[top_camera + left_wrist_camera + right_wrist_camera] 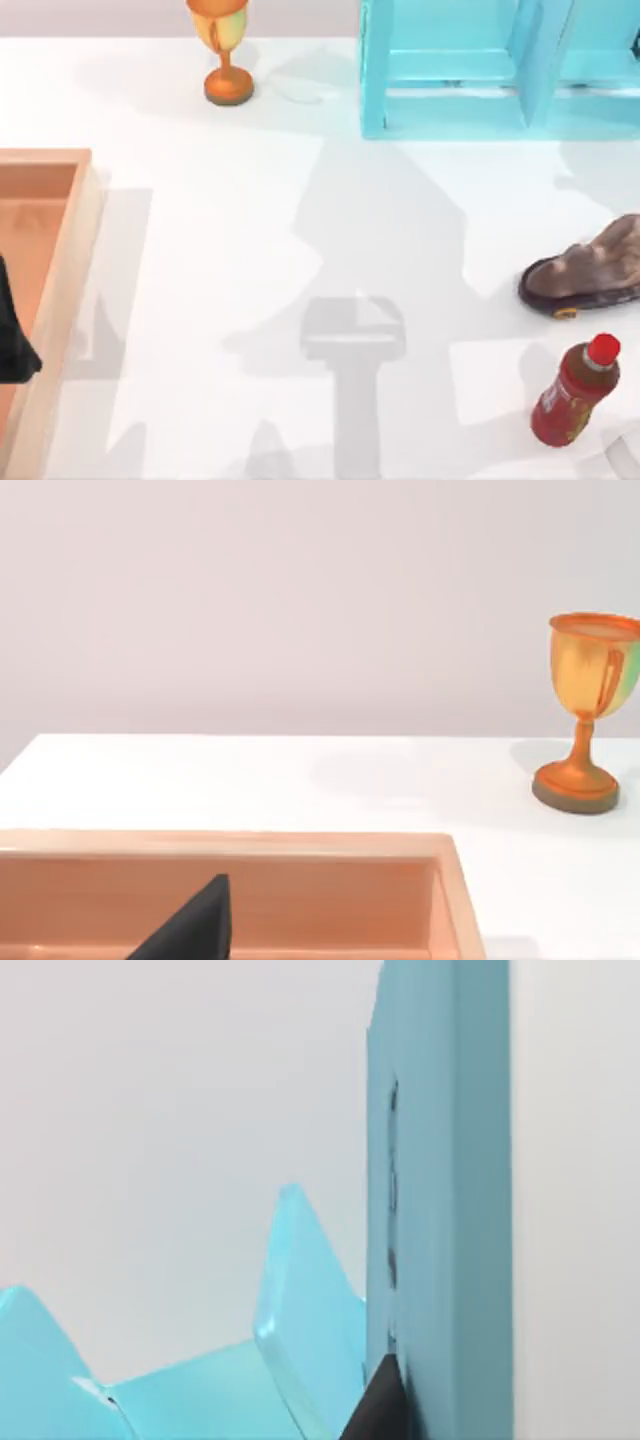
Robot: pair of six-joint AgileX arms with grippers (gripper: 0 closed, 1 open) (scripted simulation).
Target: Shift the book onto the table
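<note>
You would have found no legible writing; the label on the red-capped bottle (575,392) at 4 o'clock was unreadable. The book (450,1210), a smooth blue slab, stood upright against the glossy cyan shelf (450,65) at 1 o'clock on the table (250,250). The right gripper (378,1405) was touching it. The left gripper (15,345) hung over the wooden tray (60,260) at 9 o'clock. Neither grip could be determined.

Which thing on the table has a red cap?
The brown bottle near the table's right front. The gold trophy and the dark shoe have no cap.
</note>
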